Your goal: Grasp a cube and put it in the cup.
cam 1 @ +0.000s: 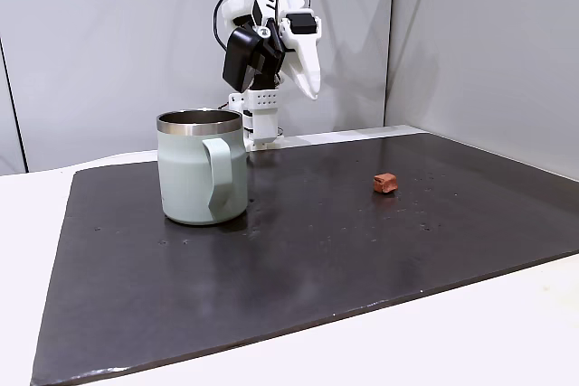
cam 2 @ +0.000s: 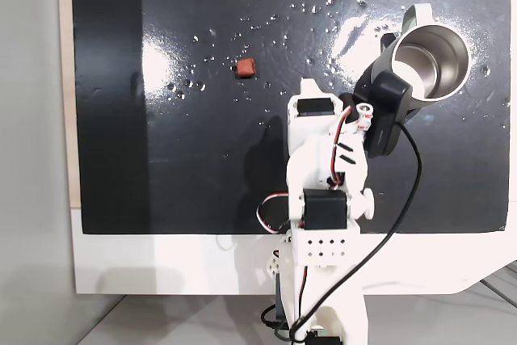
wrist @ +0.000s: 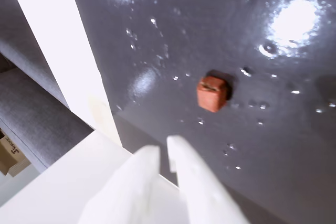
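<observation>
The cube is a tiny reddish-brown block lying alone on the dark mat, also seen in both fixed views. The cup is a pale sage-green mug with a steel rim, upright, its handle turned toward the camera; from above its steel interior looks empty. My gripper is shut with nothing in it, its white fingers close together. It hangs raised at the back of the mat, well above and short of the cube, and apart from the mug.
A glossy black mat covers the white table, with water spots and lamp glare. The arm's base and black cables stand at the mat's rear edge. Grey walls close the back. Open mat surrounds the cube.
</observation>
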Action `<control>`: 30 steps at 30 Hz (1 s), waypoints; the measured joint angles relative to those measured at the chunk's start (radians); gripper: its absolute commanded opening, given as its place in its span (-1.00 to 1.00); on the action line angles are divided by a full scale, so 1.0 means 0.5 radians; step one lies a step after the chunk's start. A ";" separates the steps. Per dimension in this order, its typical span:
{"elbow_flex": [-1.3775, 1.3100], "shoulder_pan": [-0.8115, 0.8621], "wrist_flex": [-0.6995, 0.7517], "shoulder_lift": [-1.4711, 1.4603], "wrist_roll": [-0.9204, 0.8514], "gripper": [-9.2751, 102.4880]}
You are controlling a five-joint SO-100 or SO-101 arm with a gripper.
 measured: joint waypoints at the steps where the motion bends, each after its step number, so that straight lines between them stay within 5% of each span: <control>1: -0.086 0.003 0.012 -0.104 0.000 -0.83; 30: -1.902 -0.414 0.933 -1.945 -0.006 -0.84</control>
